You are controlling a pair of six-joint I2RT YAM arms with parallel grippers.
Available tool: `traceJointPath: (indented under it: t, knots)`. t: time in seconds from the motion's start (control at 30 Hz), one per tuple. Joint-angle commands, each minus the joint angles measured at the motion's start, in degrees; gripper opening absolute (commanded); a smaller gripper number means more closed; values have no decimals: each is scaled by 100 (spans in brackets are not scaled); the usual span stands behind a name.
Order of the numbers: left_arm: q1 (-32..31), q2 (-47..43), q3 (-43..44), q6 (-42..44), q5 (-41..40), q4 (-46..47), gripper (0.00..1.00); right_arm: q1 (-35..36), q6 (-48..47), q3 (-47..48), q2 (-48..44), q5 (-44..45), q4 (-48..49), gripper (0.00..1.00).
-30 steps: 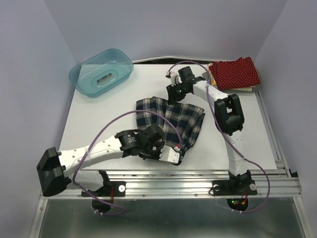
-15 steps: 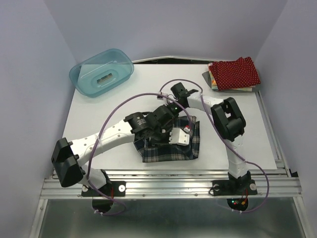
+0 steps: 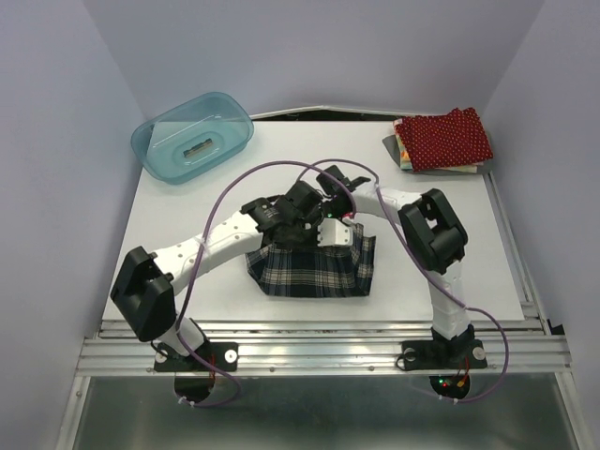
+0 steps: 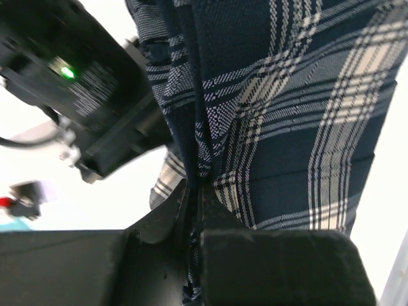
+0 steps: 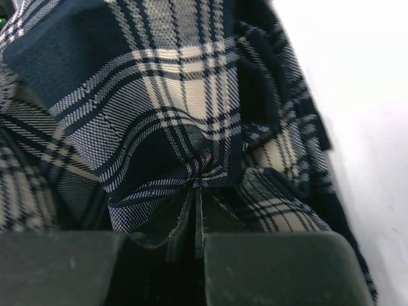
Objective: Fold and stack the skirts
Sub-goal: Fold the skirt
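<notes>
Left pincer and right pincer, plaid skirt between closed tips.

The middle skirt lies on the table just below the centre of the top view, with the left gripper and right gripper close together at its upper edge. The bin sits at the upper left. At the upper right, the top skirt rests on the bottom skirt.
</notes>
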Motion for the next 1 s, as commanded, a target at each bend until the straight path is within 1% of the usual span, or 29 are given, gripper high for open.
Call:
traceJointPath:
  t: [0.0, 0.03, 0.13, 0.23, 0.3, 0.43, 0.47, 0.5, 0.57, 0.63, 0.7, 0.73, 0.8, 0.83, 0.87, 0.97]
  knots:
    - [56, -271, -231, 245, -411, 1006, 0, 184, -91, 95, -170, -391, -195, 7]
    - [56, -315, -310, 245, -482, 1303, 0, 184, -91, 121, -152, -400, -195, 7]
    - [56, -447, -565, 315, -570, 1612, 0, 184, -56, 270, -99, -339, -247, 9]
    - [30, -535, -644, 394, -377, 1429, 0, 184, 5, 700, -134, 230, -309, 16]
    - [21, -666, -749, 421, -219, 1315, 0, 105, 119, 877, -160, 434, -318, 17]
    - [-40, -904, -916, 456, -34, 1043, 0, -167, 234, 1447, -143, 804, -511, 37]
    - [-66, -957, -995, 447, 18, 1016, 0, -237, 278, 1562, -143, 900, -546, 51]
    - [-84, -1079, -1039, 447, 45, 963, 0, -369, 356, 1754, -178, 962, -564, 58]
    - [-119, -1168, -1101, 447, 97, 867, 0, -501, 410, 1975, -196, 1068, -581, 61]
    - [-163, -1247, -1110, 430, 106, 788, 0, -703, 541, 2299, -135, 1155, -573, 60]
    - [-181, -1291, -1101, 447, 106, 717, 0, -765, 664, 2485, 67, 1313, -573, 49]
    - [-181, -1300, -1084, 456, 98, 717, 0, -844, 691, 2590, 146, 1444, -573, 38]
    - [-190, -1274, -997, 482, 45, 691, 0, -845, 752, 2609, 313, 1594, -573, 23]
    - [-190, -1256, -944, 491, 36, 664, 0, -845, 779, 2600, 471, 1621, -573, 17]
    - [-190, -1212, -821, 465, 45, 655, 0, -845, 814, 2539, 551, 1656, -573, 8]
    - [-190, -1142, -593, 456, 10, 646, 0, -845, 762, 2364, 849, 1674, -581, 1]
